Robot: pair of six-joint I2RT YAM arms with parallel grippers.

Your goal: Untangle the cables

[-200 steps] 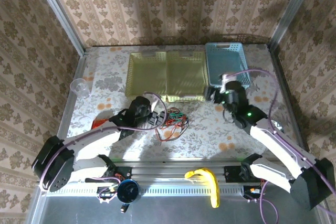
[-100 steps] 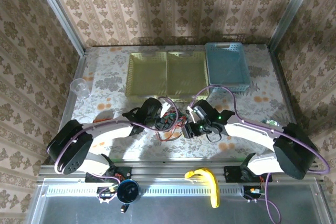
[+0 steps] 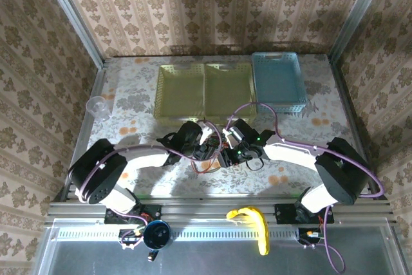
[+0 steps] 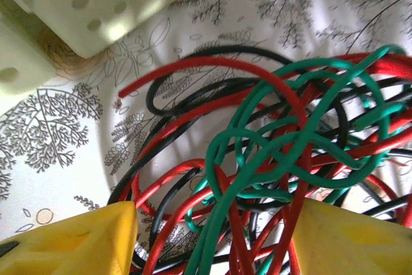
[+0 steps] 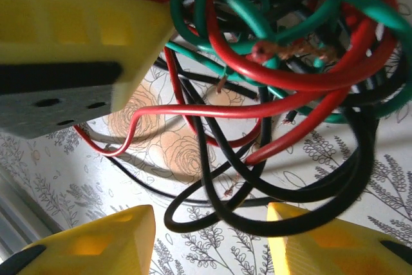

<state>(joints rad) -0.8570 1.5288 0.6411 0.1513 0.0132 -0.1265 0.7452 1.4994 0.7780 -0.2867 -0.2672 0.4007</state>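
Item: cables (image 3: 212, 151), red, green, black, one tangle on table (image 3: 129, 107)
My left tool (image 4: 212, 223) and right tool (image 5: 211, 227): both spread apart at the tangle, nothing clamped

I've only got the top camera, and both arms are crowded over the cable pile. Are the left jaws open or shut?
Observer: Open. On the left wrist camera the left gripper has its jaws wide apart, with the cables bunched between them.
Operator: And the right?
Observer: Open too. The right gripper has a black cable looping between its jaws, not gripped.
Operator: Any bare ends?
Observer: Yes, frayed copper shows at the tip of a red cable in the right wrist view.
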